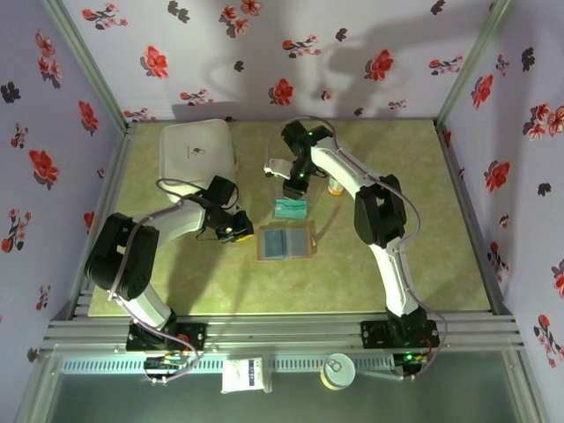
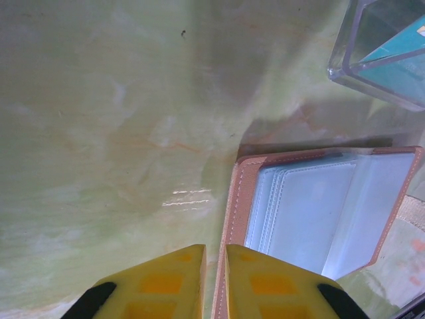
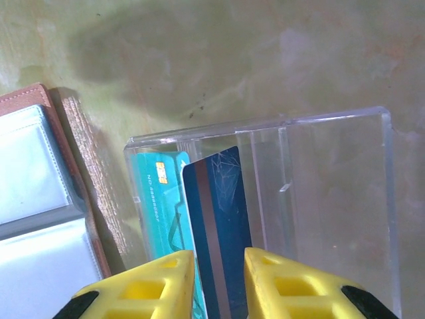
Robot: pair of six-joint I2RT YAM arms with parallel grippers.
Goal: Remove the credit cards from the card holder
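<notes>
We see a green marbled table (image 1: 397, 264). At the far-left corner: white square box (image 1: 198, 152). Mid-table, towards the near edge: card holder (image 1: 285, 242), open and flat. Just beyond it, not touching: clear plastic tray (image 1: 290, 209). Right of that, a small orange item (image 1: 336, 188).

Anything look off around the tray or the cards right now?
The blue card sits askew over the teal card in the clear tray, and its face shows fine white scratches near the top. Nothing else stands out.

One teal thin rectangular credit card (image 3: 158, 199), one dark-blue striped credit card (image 3: 226, 219), one open brown leather-like card holder (image 2: 234, 219), one clear plastic box (image 3: 332, 199), one white square box (image 1: 198, 150).
</notes>
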